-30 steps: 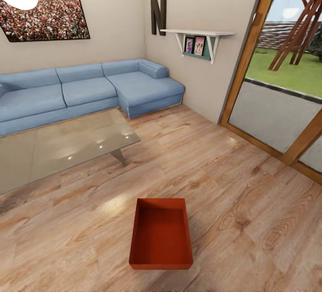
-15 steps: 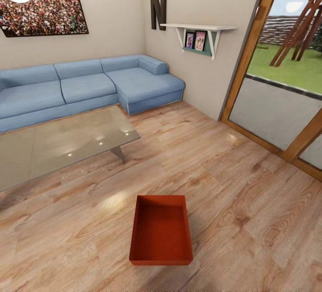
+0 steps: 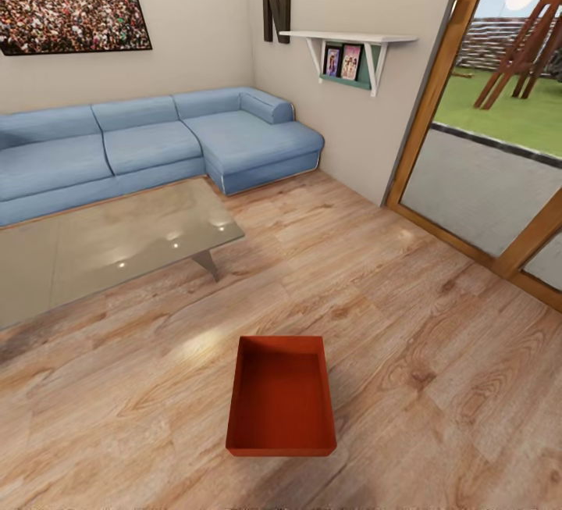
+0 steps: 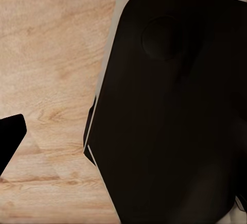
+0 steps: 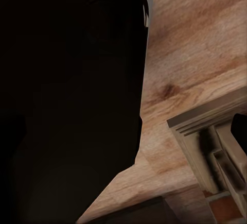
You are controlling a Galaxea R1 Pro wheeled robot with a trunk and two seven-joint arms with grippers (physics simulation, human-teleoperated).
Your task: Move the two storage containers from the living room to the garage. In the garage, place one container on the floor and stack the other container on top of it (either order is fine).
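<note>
One red-orange storage container (image 3: 281, 399) sits open-topped and empty on the light wood-plank floor of the living room, low in the middle of the head view with its long side running away from me. Nothing touches it. In the left wrist view a dark fingertip (image 4: 11, 137) pokes in over the planks, too little of it for me to judge the jaws. Another dark tip (image 5: 240, 127) sits at the border of the right wrist view, equally unreadable.
A glass coffee table (image 3: 101, 248) stands left of the container, with the blue sectional sofa (image 3: 156, 143) behind it. Wood-framed glass doors (image 3: 437, 112) line the right side. My black body (image 4: 170, 110) looms in both wrist views (image 5: 67, 105), beside a wooden frame piece (image 5: 206, 141).
The whole head picture has shifted a little upward, so the camera has moved. The container stays put on the planks.
</note>
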